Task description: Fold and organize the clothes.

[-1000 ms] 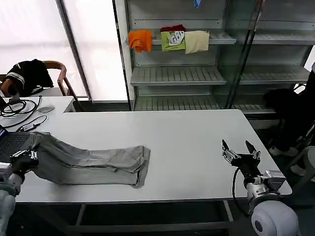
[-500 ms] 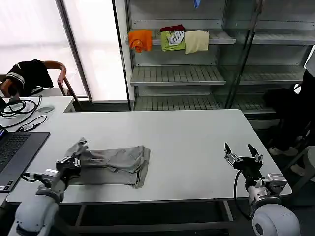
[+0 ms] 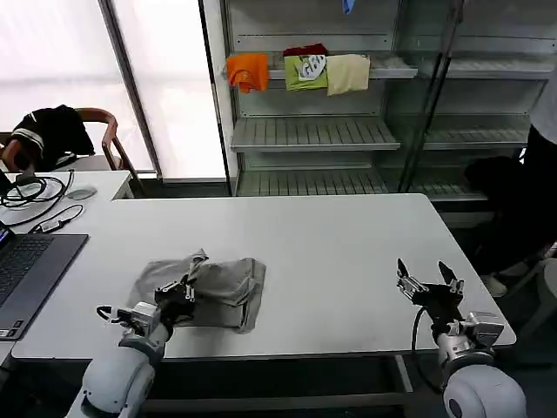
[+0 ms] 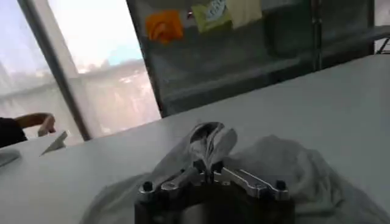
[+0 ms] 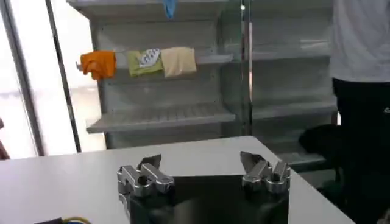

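A light grey shirt [image 3: 218, 286] lies bunched and partly folded on the white table [image 3: 331, 252], left of the middle near the front edge. My left gripper [image 3: 185, 287] is shut on a fold of the shirt [image 4: 274, 164], with a pinch of cloth standing up between its fingertips [image 4: 207, 163]. At the front right of the table my right gripper [image 3: 428, 280] stands open and holds nothing. In the right wrist view the right gripper [image 5: 200, 163] has its fingers spread wide over bare table.
A laptop [image 3: 26, 266] and cables [image 3: 39, 196] sit at the table's left end. Behind the table stands a shelf rack [image 3: 348, 131] with orange, green and cream folded garments [image 3: 300, 71]. A chair with a black garment [image 3: 52, 131] is at the back left. A person [image 5: 362, 91] stands at the right.
My left gripper has carried the shirt's left end rightward across the table, folding the long spread cloth over into a short bundle. The right gripper has stayed where it was, open.
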